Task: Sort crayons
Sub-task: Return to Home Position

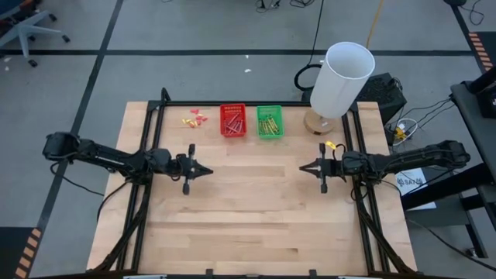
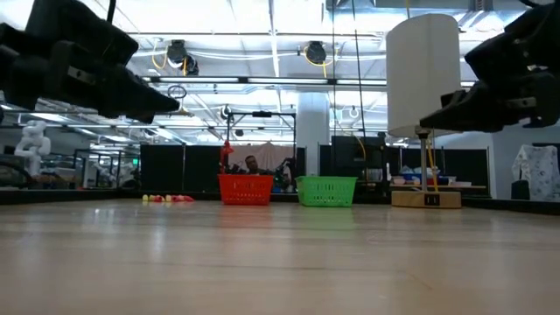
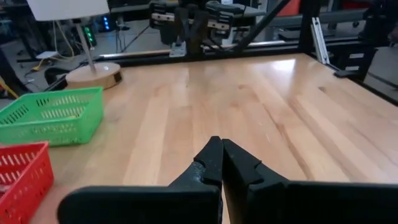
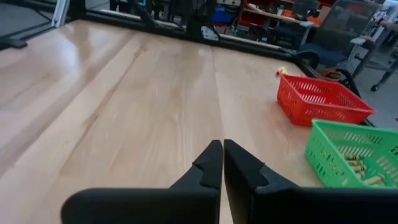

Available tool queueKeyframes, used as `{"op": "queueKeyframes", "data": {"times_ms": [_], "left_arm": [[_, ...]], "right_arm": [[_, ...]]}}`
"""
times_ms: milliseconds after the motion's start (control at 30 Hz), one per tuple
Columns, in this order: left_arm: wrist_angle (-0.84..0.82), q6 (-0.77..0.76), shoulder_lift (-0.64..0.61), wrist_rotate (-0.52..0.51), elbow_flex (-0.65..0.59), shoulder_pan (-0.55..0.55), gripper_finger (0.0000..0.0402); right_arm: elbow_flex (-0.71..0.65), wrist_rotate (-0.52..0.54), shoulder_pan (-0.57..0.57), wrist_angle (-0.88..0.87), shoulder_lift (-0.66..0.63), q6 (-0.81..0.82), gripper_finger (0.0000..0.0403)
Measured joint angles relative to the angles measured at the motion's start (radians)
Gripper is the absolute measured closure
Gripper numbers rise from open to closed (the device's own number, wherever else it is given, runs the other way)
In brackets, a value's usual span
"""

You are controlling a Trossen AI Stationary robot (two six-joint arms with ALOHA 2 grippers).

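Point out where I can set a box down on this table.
Bare wood fills the whole front half of the table. The gap between the left pincer and right pincer, both shut, is also clear. Crowded: the far edge, with scraps, red basket, green basket and lamp.

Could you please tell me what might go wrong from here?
The shut right hand sits near the tall white lamp on its round wooden base; a wide swing might tip it. The left hand waits opposite. Small yellow and pink scraps beside the red plastic basket could be mistaken for crayons.
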Motion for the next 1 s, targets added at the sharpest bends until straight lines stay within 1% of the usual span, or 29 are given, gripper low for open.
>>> {"op": "queueKeyframes", "data": {"times_ms": [267, 400, 533, 700, 933, 1000], "left_arm": [[0.003, -0.058, -0.06, 0.012, -0.059, 0.066, 0.0398], [-0.015, -0.097, -0.099, -0.028, -0.059, 0.064, 0.0401], [-0.033, -0.104, -0.145, -0.067, -0.059, 0.039, 0.0401], [-0.115, -0.097, -0.215, -0.176, -0.06, -0.017, 0.0401], [-0.215, -0.098, -0.323, -0.224, -0.06, -0.075, 0.0402], [-0.239, -0.098, -0.355, -0.244, -0.06, -0.085, 0.0402]], "right_arm": [[-0.025, 0.0, 0.0, -0.01, -0.043, 0.028, 0.0403], [-0.026, 0.001, 0.0, -0.026, -0.067, 0.025, 0.0403], [-0.027, 0.003, 0.0, -0.04, -0.101, -0.001, 0.0403], [-0.027, 0.004, 0.0, -0.043, -0.172, -0.029, 0.0403], [-0.028, 0.009, 0.0, -0.115, -0.296, -0.049, 0.0403], [-0.028, 0.025, 0.0, -0.141, -0.335, -0.042, 0.0403]]}}
